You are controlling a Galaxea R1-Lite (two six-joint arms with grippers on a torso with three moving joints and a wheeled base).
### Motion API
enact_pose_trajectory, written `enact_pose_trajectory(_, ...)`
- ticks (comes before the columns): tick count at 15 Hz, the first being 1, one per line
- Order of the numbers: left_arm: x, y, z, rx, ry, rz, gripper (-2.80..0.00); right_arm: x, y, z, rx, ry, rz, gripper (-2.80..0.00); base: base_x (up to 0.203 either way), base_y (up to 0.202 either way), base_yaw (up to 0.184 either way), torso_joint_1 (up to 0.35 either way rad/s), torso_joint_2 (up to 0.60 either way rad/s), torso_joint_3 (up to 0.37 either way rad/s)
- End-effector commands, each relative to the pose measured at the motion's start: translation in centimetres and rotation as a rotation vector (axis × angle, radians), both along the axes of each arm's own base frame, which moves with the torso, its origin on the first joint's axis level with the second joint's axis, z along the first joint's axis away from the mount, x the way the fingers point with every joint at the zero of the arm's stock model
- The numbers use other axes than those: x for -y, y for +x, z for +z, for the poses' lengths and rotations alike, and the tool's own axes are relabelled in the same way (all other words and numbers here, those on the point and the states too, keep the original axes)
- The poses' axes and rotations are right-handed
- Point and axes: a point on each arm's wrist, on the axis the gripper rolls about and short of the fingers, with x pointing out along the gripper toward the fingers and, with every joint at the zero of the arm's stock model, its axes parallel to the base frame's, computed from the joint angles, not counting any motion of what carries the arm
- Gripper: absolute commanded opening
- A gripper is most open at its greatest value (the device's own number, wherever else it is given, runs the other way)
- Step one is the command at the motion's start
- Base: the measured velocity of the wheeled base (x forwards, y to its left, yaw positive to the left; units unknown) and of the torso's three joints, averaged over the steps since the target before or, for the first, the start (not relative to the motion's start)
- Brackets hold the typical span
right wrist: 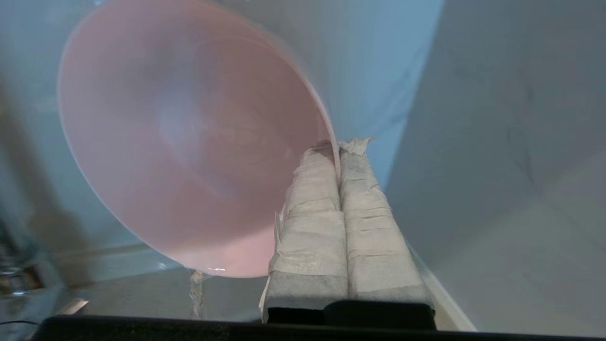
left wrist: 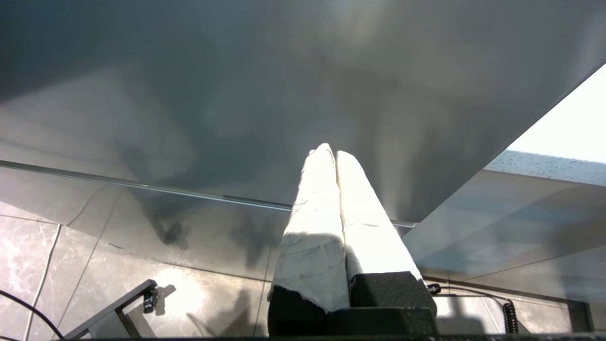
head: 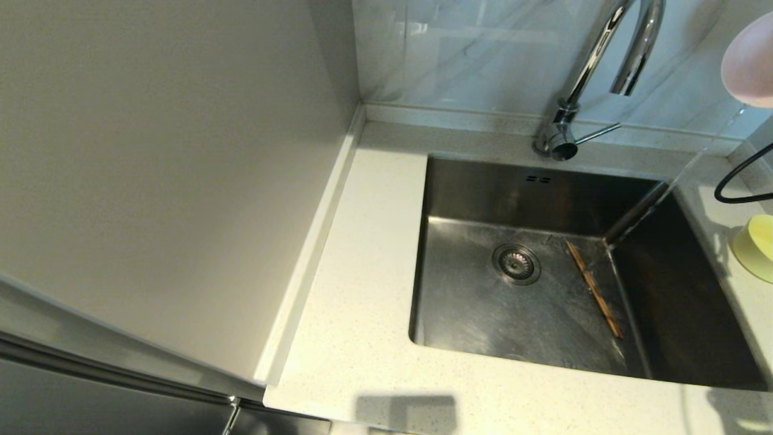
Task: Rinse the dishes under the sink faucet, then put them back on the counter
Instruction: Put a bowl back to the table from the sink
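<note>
We see the pink bowl held up in the air, past the sink's far right corner, close to the marble wall. Our right hand pinches its rim tight, one finger inside the bowl and one outside. The bowl is tipped, and a thin stream of water runs off its low edge. A thin line of water also slants down into the sink's far right corner.

The chopsticks lie flat on the sink bottom, just right of the round drain. The yellow bowl sits on the table to the right of the sink, tipped on its side. The faucet stands behind the sink, near the back middle, and its thin lever sticks out to the right. A black cable loops above the yellow bowl.

Our left hand is away from the sink, beside a grey cabinet. Its white wrapped fingers are pressed together and hold nothing.
</note>
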Motion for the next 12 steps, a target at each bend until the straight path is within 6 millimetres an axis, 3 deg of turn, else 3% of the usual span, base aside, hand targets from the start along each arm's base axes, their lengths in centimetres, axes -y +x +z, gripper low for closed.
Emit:
enact_pose_trajectory(1, 0.0, 0.0, 0.0, 0.004, 0.000, 0.001, -2.80, 0.0, 0.0, -1.1, -0.029, -0.002, 0.008, -2.80, 0.000, 0.000, 0.000, 0.000, 0.00, 0.000)
enact_pose_trajectory(4, 0.0, 0.0, 0.0, 0.004, 0.000, 0.001, -2.80, -0.3, -0.4, -6.0, -0.217, 0.023, 0.021, -2.80, 0.000, 0.000, 0.000, 0.000, 0.00, 0.000)
enact_pose_trajectory(6, 0.0, 0.0, 0.0, 0.004, 0.000, 0.001, -2.80, -0.5, -0.6, -7.5, -0.274, 0.023, 0.041, -2.80, 0.000, 0.000, 0.000, 0.000, 0.00, 0.000)
enact_pose_trajectory(7, 0.0, 0.0, 0.0, 0.004, 0.000, 0.001, -2.80, -0.5, -0.5, -6.7, -0.248, 0.014, 0.042, -2.80, 0.000, 0.000, 0.000, 0.000, 0.00, 0.000)
enact_pose_trajectory(10, 0.0, 0.0, 0.0, 0.004, 0.000, 0.001, -2.80, -0.3, 0.3, -0.8, -0.042, -0.048, 0.037, -2.80, 0.000, 0.000, 0.000, 0.000, 0.00, 0.000)
enact_pose_trajectory(12, 0.0, 0.0, 0.0, 0.004, 0.000, 0.001, -2.80, -0.3, 0.3, -0.5, -0.032, -0.053, 0.039, -2.80, 0.000, 0.000, 0.000, 0.000, 0.00, 0.000)
